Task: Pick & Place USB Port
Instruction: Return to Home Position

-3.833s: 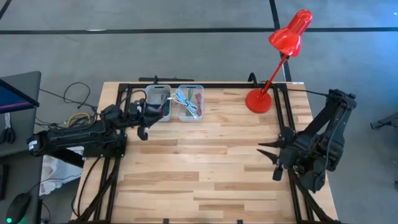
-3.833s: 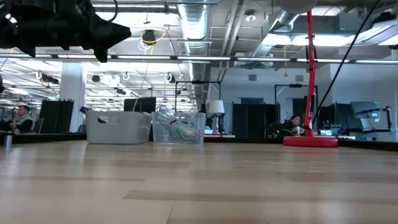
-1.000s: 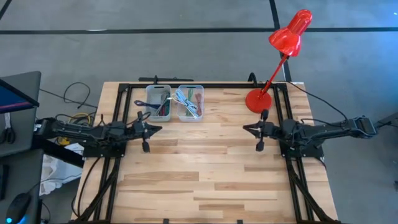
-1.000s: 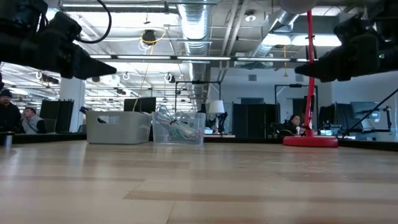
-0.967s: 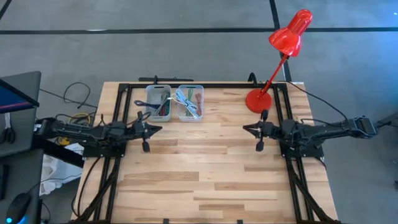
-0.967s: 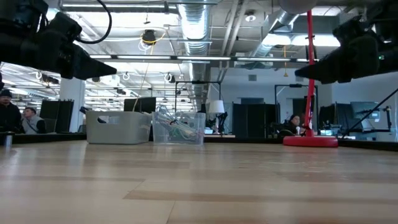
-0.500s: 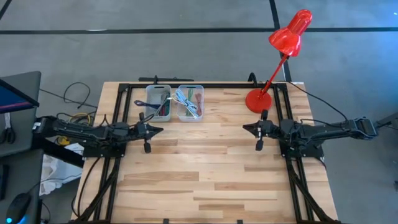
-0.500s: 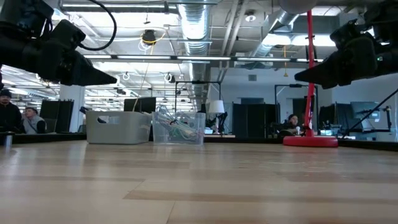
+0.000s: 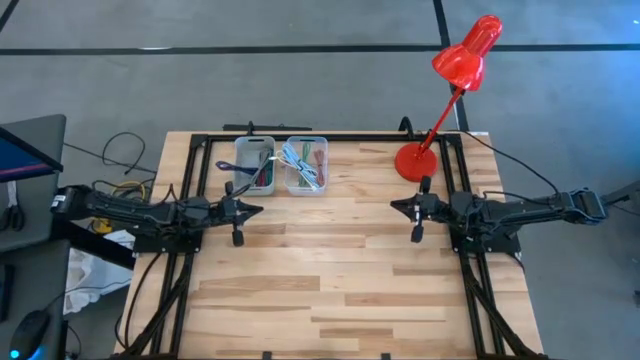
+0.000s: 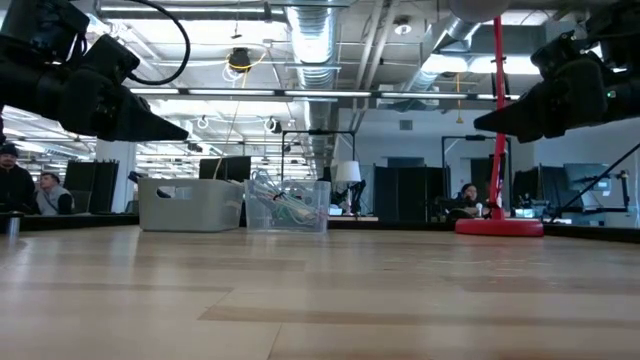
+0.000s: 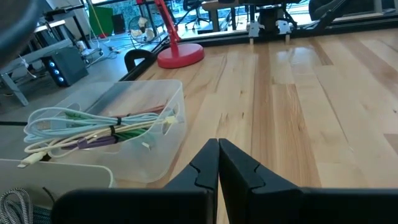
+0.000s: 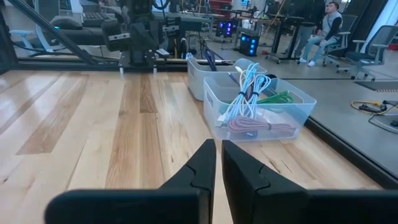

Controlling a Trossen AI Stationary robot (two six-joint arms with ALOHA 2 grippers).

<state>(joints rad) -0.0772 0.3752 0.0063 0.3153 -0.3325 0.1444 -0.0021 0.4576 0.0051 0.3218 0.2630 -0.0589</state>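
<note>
Two bins stand at the table's far left: a white bin (image 9: 254, 163) and, to its right, a clear bin (image 9: 306, 165) holding bundled cables (image 12: 246, 93) in light blue, green and pink. A USB port I cannot make out among them. My left gripper (image 9: 260, 209) hovers level above the table just near of the bins, shut with nothing in it; its shut fingers (image 11: 218, 149) point toward the table's right. My right gripper (image 9: 393, 207) hovers opposite it at mid right, pointing toward the table's left, shut on nothing (image 12: 218, 146).
A red desk lamp stands on its round base (image 9: 416, 161) at the far right, its head reaching beyond the far edge. Black frame rails (image 9: 190, 180) run along both sides of the table. Bare wood (image 9: 330, 260) lies between and near of the grippers. People sit in the room behind.
In the low view the left gripper's tip has sunk a little, and the right gripper's tip has come down a long way into view. Both have closed and moved. The bins and cables have not moved.
</note>
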